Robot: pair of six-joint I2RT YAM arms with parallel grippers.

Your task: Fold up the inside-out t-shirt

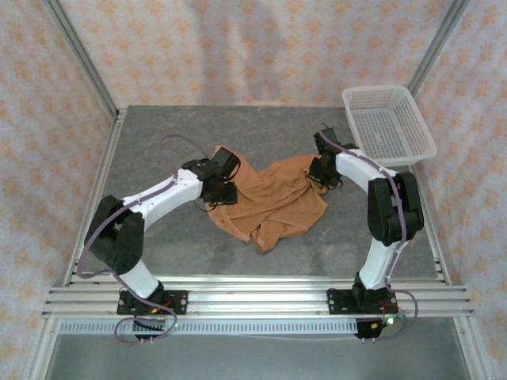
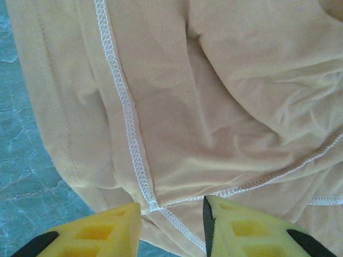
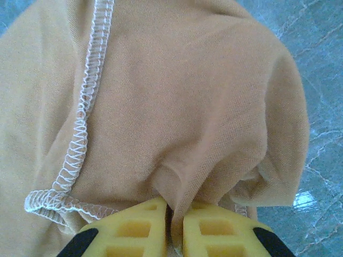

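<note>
The t-shirt (image 1: pixel 273 202) lies crumpled on the surface (image 1: pixel 158 134). The right pincer (image 3: pixel 175 214) is slightly open around a bunched fold (image 3: pixel 177 176) at its right edge. The left pincer (image 2: pixel 171 214) hangs open over the left edge (a white seam (image 2: pixel 131 144) runs between its fingers (image 2: pixel 107 230)), seemingly just above the cloth.

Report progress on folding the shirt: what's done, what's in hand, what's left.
Done: nothing is folded yet. The t-shirt lies crumpled on the table, with white seam stitching showing outward. In hand: the right gripper is slightly open around a pinch of fabric at the shirt's edge, while the left gripper is open over that stitching, gripping nothing. Left: spreading the shirt flat and making every fold.
</note>
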